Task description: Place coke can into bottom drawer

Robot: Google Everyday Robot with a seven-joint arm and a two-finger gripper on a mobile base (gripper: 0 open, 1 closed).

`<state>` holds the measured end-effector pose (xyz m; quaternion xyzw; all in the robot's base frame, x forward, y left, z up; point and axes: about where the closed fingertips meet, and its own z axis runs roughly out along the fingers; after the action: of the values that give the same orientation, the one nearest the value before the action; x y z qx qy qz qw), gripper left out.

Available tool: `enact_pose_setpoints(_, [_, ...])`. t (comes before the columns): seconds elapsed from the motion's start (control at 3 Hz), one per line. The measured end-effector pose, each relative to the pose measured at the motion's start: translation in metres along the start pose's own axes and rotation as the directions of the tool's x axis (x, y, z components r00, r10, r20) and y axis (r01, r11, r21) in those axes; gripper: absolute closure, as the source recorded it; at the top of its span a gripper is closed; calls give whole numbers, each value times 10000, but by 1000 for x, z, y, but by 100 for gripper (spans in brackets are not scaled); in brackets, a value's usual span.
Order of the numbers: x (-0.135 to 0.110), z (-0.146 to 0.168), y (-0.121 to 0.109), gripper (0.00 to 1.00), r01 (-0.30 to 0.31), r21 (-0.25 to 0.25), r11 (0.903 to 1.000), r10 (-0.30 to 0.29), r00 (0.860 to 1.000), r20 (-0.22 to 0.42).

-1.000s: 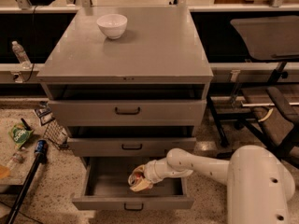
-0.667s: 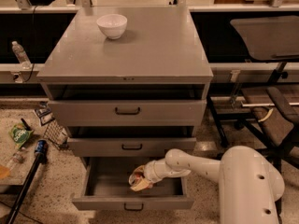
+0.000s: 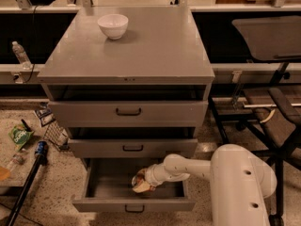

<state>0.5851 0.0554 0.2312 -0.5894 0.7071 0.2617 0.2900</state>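
Note:
The bottom drawer (image 3: 108, 187) of the grey cabinet is pulled open, with a small black handle on its front. My gripper (image 3: 140, 182) reaches down inside it from the right, near the middle of the drawer and low over its floor. It is opening at the coke can (image 3: 138, 177). Only the can's silver end and a sliver of its side show between the fingers; the rest is hidden by the gripper.
The two shallower drawers (image 3: 128, 111) above are slightly open. A white bowl (image 3: 113, 25) stands on the cabinet top. A black stick (image 3: 28, 182), a green bag (image 3: 19, 135) and a bottle (image 3: 19, 53) are on the left. Chairs (image 3: 275, 107) stand on the right.
My arm's white body has shifted left, closer to the cabinet. The gripper has moved a little lower inside the bottom drawer and is opening at the can.

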Motion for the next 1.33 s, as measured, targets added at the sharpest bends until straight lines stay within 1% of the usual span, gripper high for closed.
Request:
enact_pose_setpoints(0.33, [5,5,-4,14,-135,327,9994,145,9994,-326])
enact_pose_setpoints(0.67, [5,6,-7,0,-163,528,9985,187,9988,-461])
enact_pose_setpoints(1.0, [3,-3,-7,18,-390,615,9973,412,9985,-360])
enact_pose_setpoints(1.33, [-5,-29,2,41,-731,652,9952,717,9972,228])
